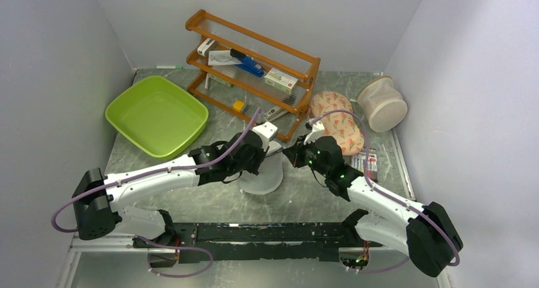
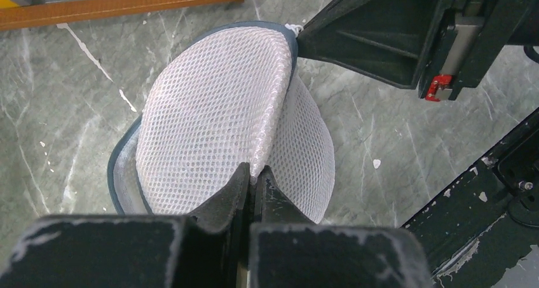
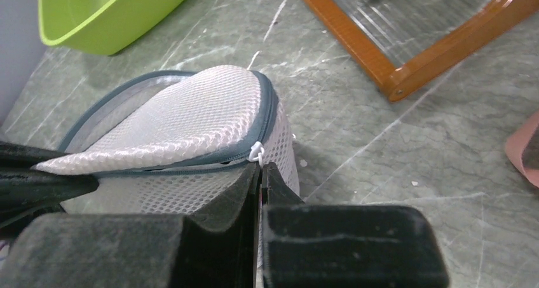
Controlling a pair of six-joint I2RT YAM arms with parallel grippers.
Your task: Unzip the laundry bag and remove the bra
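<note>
We locate the laundry bag at the centre of the top view, on the grey marbled table. It is a white mesh drum with grey zip tape around its disc lid. In the right wrist view the lid stands raised off the rim at the left of the frame.

The left arm reaches in from the lower left. The left gripper is fully closed, pinching a fold of lid mesh. The right arm reaches in from the lower right. The right gripper is fully closed on the white zip pull at the lid edge. Both wrists meet at the bag
</note>
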